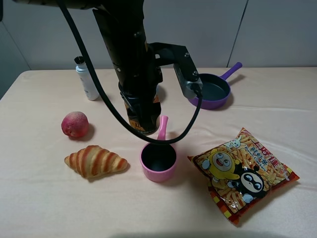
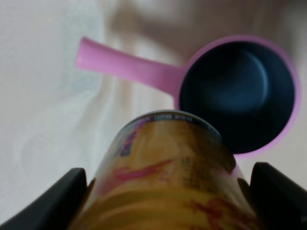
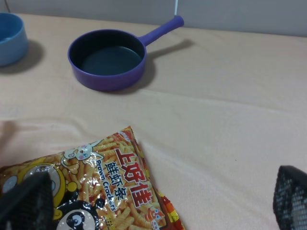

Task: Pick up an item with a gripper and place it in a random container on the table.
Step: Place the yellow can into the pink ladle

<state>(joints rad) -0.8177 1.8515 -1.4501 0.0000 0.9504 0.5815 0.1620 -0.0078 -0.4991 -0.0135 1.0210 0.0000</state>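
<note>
— How much of the can (image 2: pixel 163 158) shows?
— From above, little: the arm (image 1: pixel 130 59) hides most of it. The left gripper (image 2: pixel 170 186) clamps the one can, just beside the one pink saucepan (image 1: pixel 158 159), by its handle.
— The right gripper (image 3: pixel 158 200)?
— Spread wide above one crackers bag (image 3: pixel 103 191). One blue bowl (image 3: pixel 8 38) is cut off.

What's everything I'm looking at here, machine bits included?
saucepan: 1, pink, centre
drink can: 1, gold-yellow, gripped behind saucepan
frying pan: 1, purple, far right
bottle: 1, white, far left
peach: 1, red-pink, left
croissant: 1, brown, front left
snack bag: 1, orange, front right
bowl: 1, blue, near frying pan
table: 1, beige, under everything
left claw: 1, black, shut on drink can
right claw: 1, black, open above snack bag
</note>
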